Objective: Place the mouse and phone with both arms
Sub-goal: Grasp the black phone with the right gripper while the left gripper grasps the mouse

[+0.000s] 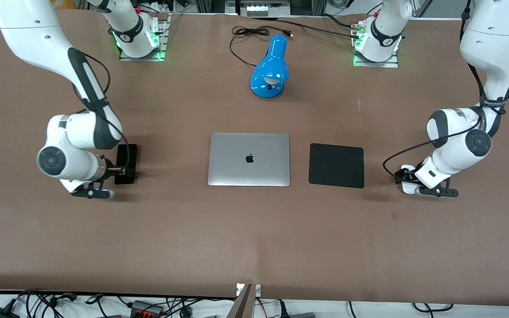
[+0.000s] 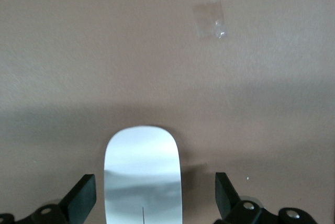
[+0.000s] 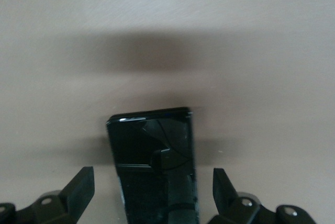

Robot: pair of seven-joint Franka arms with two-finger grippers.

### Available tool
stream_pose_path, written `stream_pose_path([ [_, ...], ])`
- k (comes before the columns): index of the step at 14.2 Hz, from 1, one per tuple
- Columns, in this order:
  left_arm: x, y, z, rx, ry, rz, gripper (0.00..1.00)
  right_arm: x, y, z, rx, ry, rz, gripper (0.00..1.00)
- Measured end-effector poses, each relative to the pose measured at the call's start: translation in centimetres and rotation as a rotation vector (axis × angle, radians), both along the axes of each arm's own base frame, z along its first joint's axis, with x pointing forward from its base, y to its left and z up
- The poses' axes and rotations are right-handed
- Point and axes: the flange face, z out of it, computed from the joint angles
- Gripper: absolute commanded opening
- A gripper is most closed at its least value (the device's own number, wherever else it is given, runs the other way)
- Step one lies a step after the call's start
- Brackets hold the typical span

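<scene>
Mouse (image 1: 407, 179) mostly hidden under left hand (image 1: 413, 183) in front view; only white slivers seen. In left wrist view mouse (image 2: 142, 174) is cut off by frame edge, fingertips (image 2: 81, 198) partly cropped. Phone (image 1: 126, 163) partly covered by right hand (image 1: 113, 174) in front view; phone (image 3: 154, 166) cut by frame edge in right wrist view. No contact with either object.

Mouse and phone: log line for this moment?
left gripper open, straddling mouse | right gripper open, straddling phone | both on table
</scene>
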Motion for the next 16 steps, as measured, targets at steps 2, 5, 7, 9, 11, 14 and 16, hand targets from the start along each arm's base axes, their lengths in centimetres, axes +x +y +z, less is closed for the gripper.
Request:
stream_pose_path([
  [2,-0.4,0.0,-0.3,0.000,0.007,-0.008,0.96,-0.5,0.5,-0.5,0.009,0.005,0.058,1.00],
  [5,-0.6,0.0,-0.6,-0.001,0.013,-0.011,0.66,-0.5,0.3,-0.3,0.013,0.003,0.081,1.00],
  [7,-0.8,0.2,-0.7,-0.001,0.016,-0.010,0.46,-0.6,0.3,-0.1,0.014,0.001,0.086,1.00],
  [9,-0.8,0.5,-0.6,-0.001,0.014,-0.006,0.33,-0.9,0.2,-0.5,0.015,-0.008,0.089,1.00],
  [11,-0.7,0.7,-0.4,0.000,0.007,-0.003,0.31,-1.6,0.2,-1.5,0.016,-0.024,0.090,1.00],
  [14,0.5,0.6,1.9,0.005,-0.040,-0.005,0.31,-2.2,0.0,-2.3,0.016,-0.020,0.089,1.00],
  [16,1.7,-0.1,5.0,0.002,-0.031,-0.021,0.31,-2.2,-0.1,-2.2,0.016,-0.020,0.089,1.00],
])
